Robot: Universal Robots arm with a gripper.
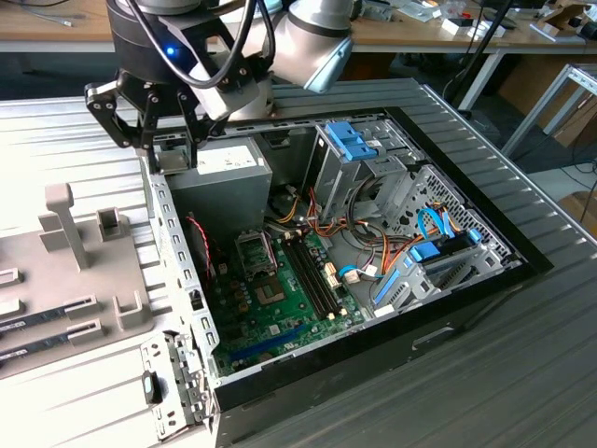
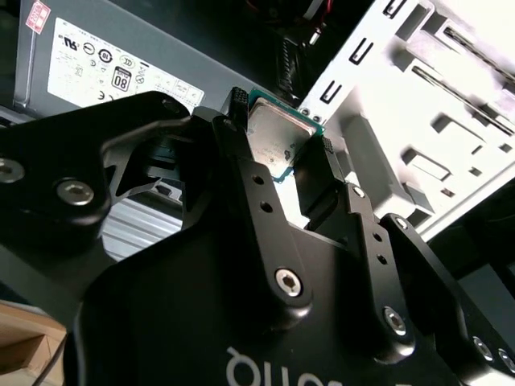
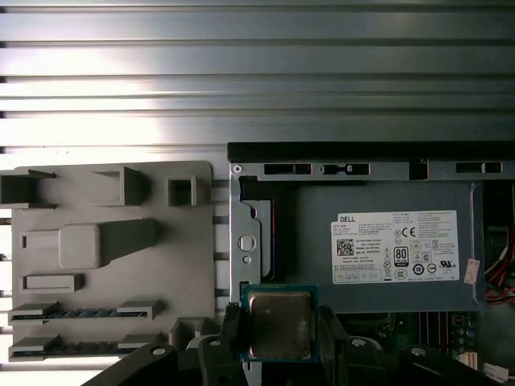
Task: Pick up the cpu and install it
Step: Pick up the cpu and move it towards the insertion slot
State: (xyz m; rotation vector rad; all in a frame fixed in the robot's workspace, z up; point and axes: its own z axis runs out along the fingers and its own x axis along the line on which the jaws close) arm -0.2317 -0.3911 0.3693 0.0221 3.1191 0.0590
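My gripper [image 1: 169, 149] is shut on the cpu [image 3: 279, 324], a small square chip with a silver-grey top and a thin green rim. In both wrist views the black fingers [image 2: 241, 153] press on two opposite edges of the cpu [image 2: 278, 135]. In the exterior view the gripper hangs over the case's wall on that view's left, beside the grey power supply [image 1: 219, 177]. The open metal socket [image 1: 256, 252] lies lower down on the green motherboard [image 1: 280, 303], apart from the gripper.
The open computer case [image 1: 448, 280] holds drive cages, blue clips and cable bundles. A grey fixture tray [image 3: 105, 241] with slots and memory sticks [image 3: 80, 314] lies outside the case wall. The power supply [image 3: 386, 245] sits just beyond the held chip.
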